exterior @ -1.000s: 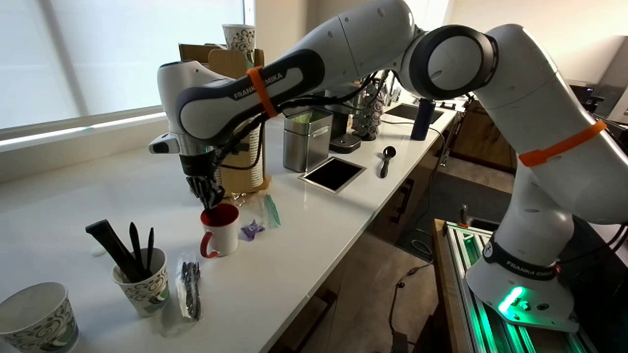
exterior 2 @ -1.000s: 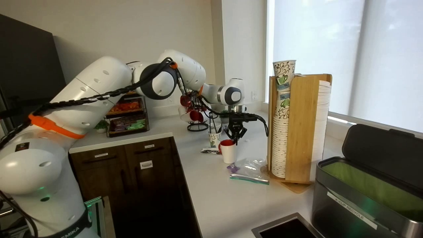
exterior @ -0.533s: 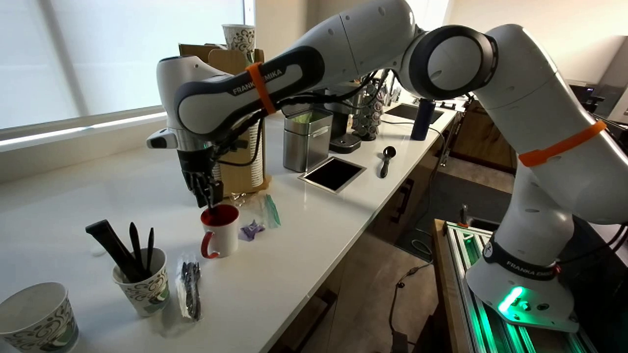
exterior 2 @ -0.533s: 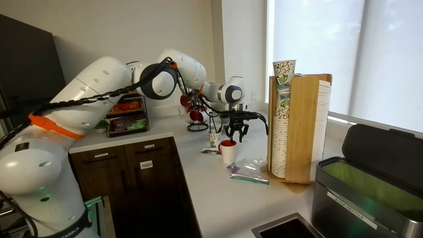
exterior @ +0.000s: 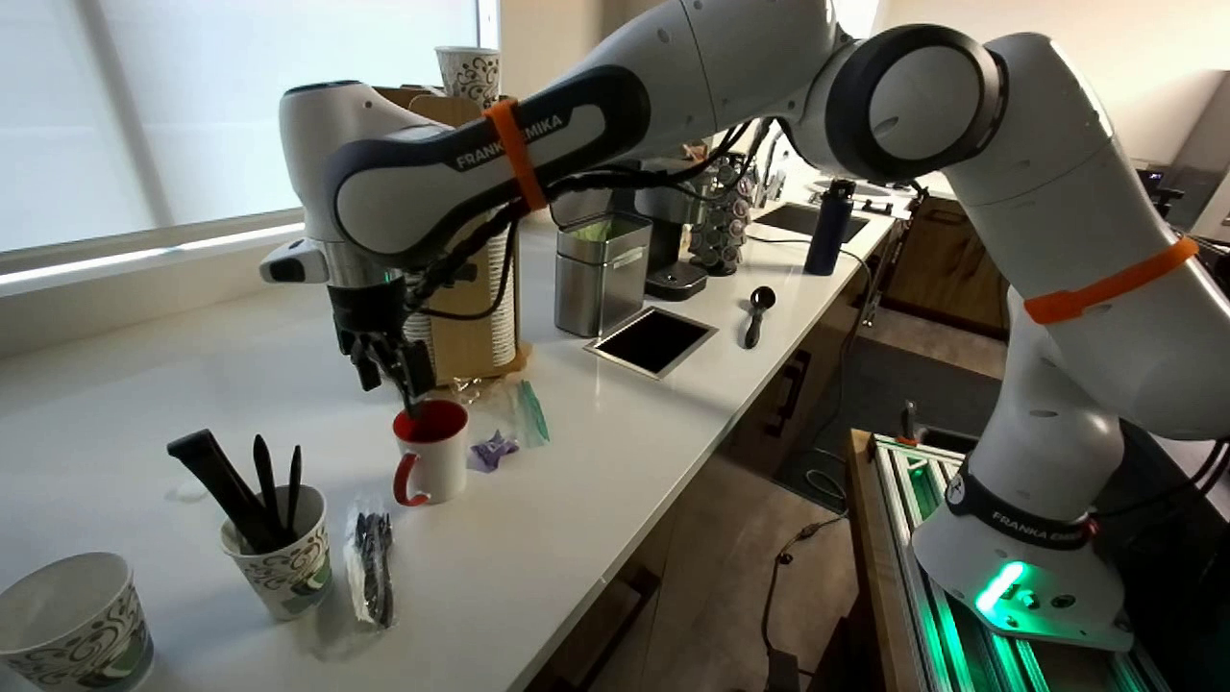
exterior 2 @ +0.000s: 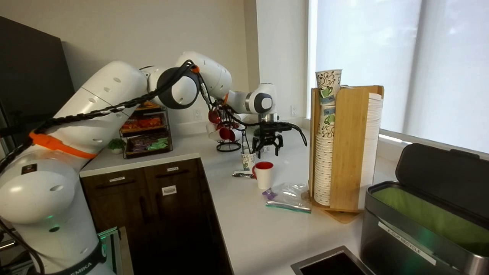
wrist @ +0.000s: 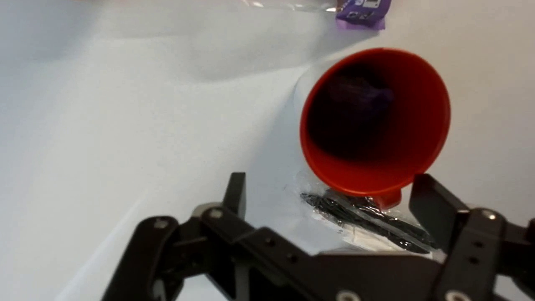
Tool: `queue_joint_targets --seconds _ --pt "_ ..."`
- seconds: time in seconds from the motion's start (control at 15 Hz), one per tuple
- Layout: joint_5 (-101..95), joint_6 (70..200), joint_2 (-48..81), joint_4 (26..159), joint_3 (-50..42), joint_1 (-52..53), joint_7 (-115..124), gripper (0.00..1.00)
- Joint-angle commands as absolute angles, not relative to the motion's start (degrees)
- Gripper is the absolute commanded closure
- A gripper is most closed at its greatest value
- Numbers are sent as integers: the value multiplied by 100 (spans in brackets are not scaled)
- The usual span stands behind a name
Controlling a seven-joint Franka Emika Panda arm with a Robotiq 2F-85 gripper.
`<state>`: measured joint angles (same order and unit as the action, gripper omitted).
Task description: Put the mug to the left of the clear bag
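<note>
The white mug [exterior: 444, 473] with red inside and red handle stands upright on the counter; in the wrist view something purple shows dimly inside the mug [wrist: 388, 163]. The clear bag [exterior 2: 292, 195] lies flat close beside it, with a teal-edged seal. In an exterior view the mug is to the left of the bag [exterior: 511, 408]. Above the mug hangs my gripper [exterior 2: 268, 153], its fingers wide apart and nothing between them. From the wrist, the gripper [wrist: 329, 182] has one fingertip overlapping the mug's rim in the picture; an exterior view shows a gap above the mug [exterior 2: 264, 178].
A purple wrapped piece [exterior: 494, 450] lies at the bag. Wrapped cutlery [exterior: 372, 567] and a paper cup with black utensils [exterior: 279, 557] stand on the mug's handle side. A wooden cup holder [exterior 2: 347, 152] rises behind the bag; a grey bin [exterior 2: 405, 233] is farther along.
The gripper's fingers have spread apart. The arm has risen and drawn back from the mug's rim. The mug and the bag have stayed where they were.
</note>
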<state>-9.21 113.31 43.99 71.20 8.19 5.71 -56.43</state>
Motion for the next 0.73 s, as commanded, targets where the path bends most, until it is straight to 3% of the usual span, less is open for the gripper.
queue_joint_targets --seconds 0.0,0.53,0.6,0.67 --pt "-1023 11843 3732 8004 757 690 -5144 0" --pt "-1098 14680 2422 10001 593 695 -2782 0" --pt "-1031 14120 2957 9158 780 590 -3293 0" --pt "-1055 14222 2865 9291 780 579 -3219 0"
